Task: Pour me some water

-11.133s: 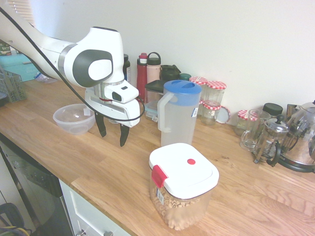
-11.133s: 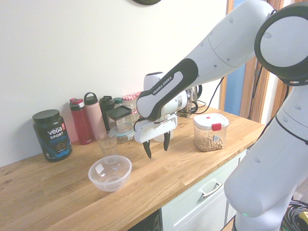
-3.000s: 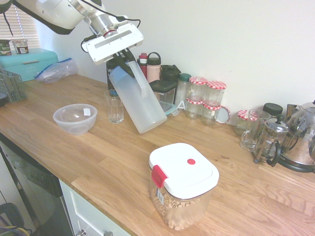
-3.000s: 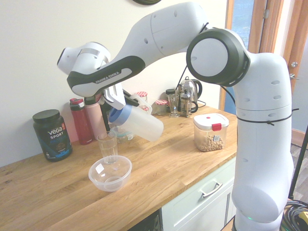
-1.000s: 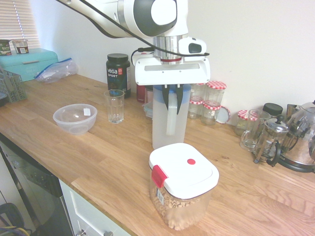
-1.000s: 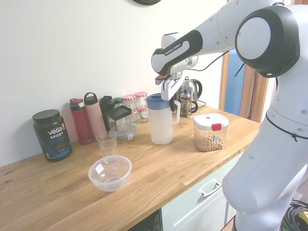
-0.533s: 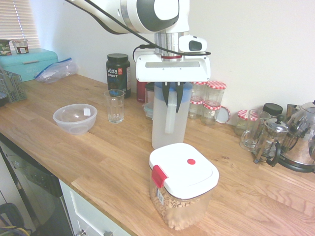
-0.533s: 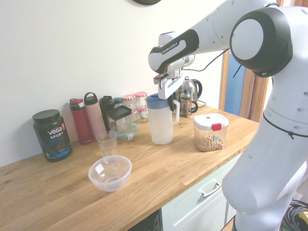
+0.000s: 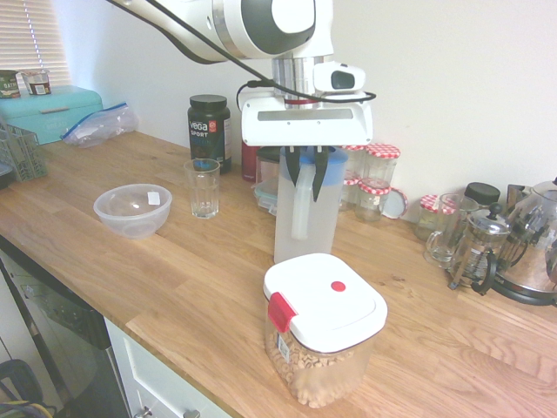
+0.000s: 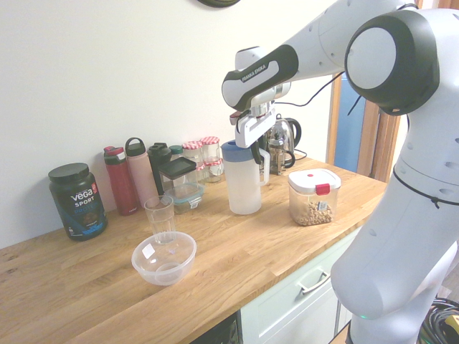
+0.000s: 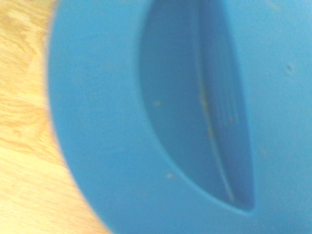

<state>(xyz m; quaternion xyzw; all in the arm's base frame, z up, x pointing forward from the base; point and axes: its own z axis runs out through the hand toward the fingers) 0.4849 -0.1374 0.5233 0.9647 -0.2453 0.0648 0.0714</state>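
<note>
The translucent white plastic pitcher with a blue lid (image 9: 306, 205) stands upright on the wooden countertop (image 9: 200, 287), its handle facing the first exterior camera. The clear drinking glass (image 9: 203, 187) is well apart at its 9 o'clock; the white-lidded square container with a red latch (image 9: 322, 326) is near at 6 o'clock. The gripper (image 9: 306, 178) points down over the handle top, fingers slightly apart on either side of it; whether they touch it, I cannot tell. The wrist view shows the lid, blurred.
</note>
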